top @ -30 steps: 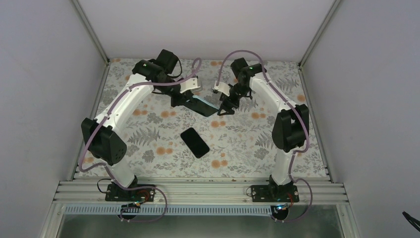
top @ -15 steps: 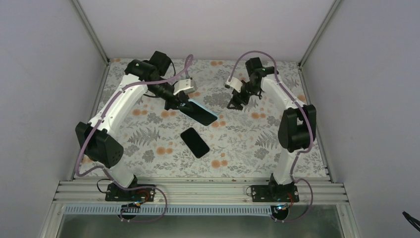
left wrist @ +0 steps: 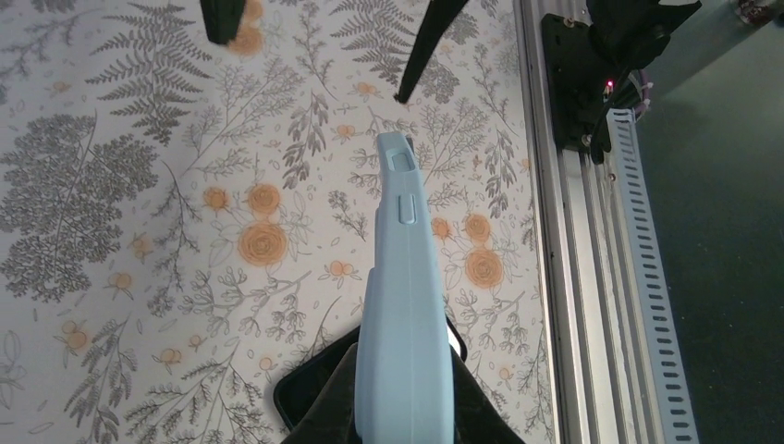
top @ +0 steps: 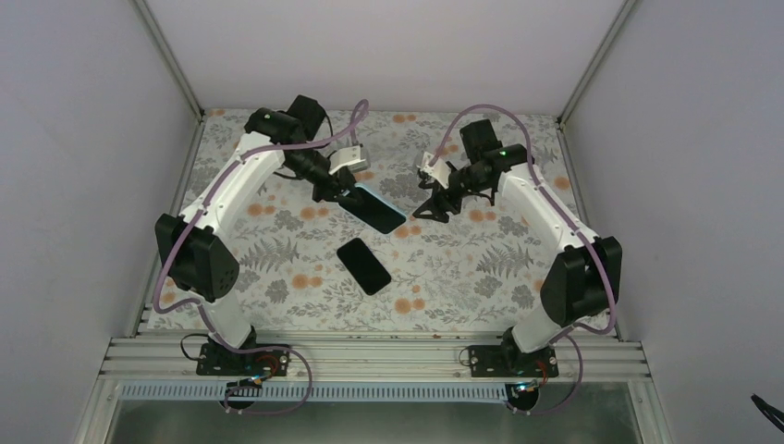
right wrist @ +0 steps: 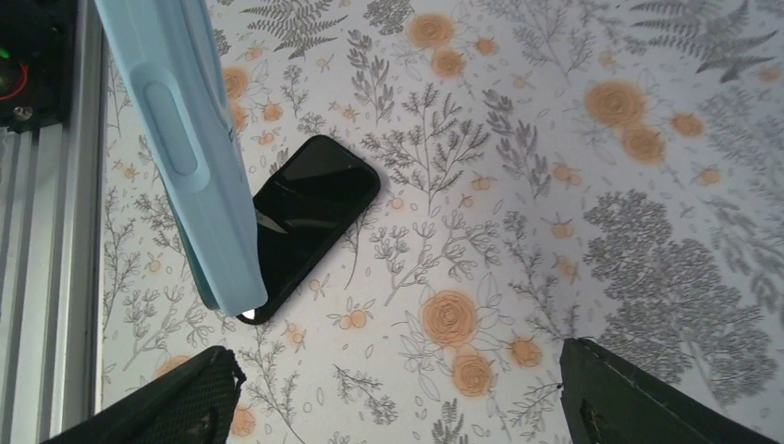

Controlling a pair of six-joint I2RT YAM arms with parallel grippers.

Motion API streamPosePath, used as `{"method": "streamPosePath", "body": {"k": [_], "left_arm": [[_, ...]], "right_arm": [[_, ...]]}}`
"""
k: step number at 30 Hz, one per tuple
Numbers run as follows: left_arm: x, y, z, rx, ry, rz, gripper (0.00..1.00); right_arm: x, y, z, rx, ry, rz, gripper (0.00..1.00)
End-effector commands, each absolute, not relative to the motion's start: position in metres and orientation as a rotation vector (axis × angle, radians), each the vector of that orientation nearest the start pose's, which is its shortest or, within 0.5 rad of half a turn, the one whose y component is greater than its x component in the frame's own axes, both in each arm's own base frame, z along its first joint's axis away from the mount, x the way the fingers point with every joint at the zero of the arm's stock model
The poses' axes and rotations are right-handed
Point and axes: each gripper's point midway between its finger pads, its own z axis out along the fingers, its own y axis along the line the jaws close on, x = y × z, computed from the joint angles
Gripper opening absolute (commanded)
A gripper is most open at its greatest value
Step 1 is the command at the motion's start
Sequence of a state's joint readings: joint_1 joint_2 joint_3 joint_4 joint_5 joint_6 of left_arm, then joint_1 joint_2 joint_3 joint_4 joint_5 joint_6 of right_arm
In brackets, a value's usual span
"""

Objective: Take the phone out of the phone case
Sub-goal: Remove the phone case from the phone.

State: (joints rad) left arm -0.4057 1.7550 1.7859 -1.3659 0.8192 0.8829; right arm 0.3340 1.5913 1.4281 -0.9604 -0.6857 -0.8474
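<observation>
Low in the centre of the overhead frame, the phone [top: 363, 265] lies flat on the desk [top: 462, 277], dark face up and bare of any shell, so the extraction itself looks done. Just beyond it, toward the upper middle, the case [top: 381, 210] hangs tilted above the desk. One end is pinched by the left end effector [left wrist: 407, 412], whose jaws are closed narrow on the shell. Farther to the right, the right end effector [right wrist: 396, 351] is spread wide and holds nothing. What remains, I judge, is setting the case down well. Lower it onto a patch of desk apart from the phone and flatten the tilt before letting go, so no corner strikes first. Bring the right arm in and close its jaws at the case's free end.
</observation>
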Motion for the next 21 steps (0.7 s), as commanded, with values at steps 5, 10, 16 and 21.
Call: {"method": "streamPosePath", "body": {"k": [5, 10, 16, 21], "left_arm": [[0.281, -0.266, 0.278, 1.62, 1.839, -1.064, 0.02], [0.282, -0.267, 0.277, 1.617, 1.845, -1.068, 0.02], [0.284, -0.267, 0.278, 1.614, 1.847, -1.062, 0.02], [0.287, -0.268, 0.275, 1.611, 1.855, -1.07, 0.02]], "right_arm": [[0.306, 0.232, 0.208, -1.509, 1.913, 0.773, 0.85], [0.306, 0.235, 0.21, -1.515, 1.906, 0.797, 0.85], [0.306, 0.24, 0.208, -1.526, 1.905, 0.813, 0.84], [0.304, 0.242, 0.207, -1.534, 1.906, 0.815, 0.84]]}}
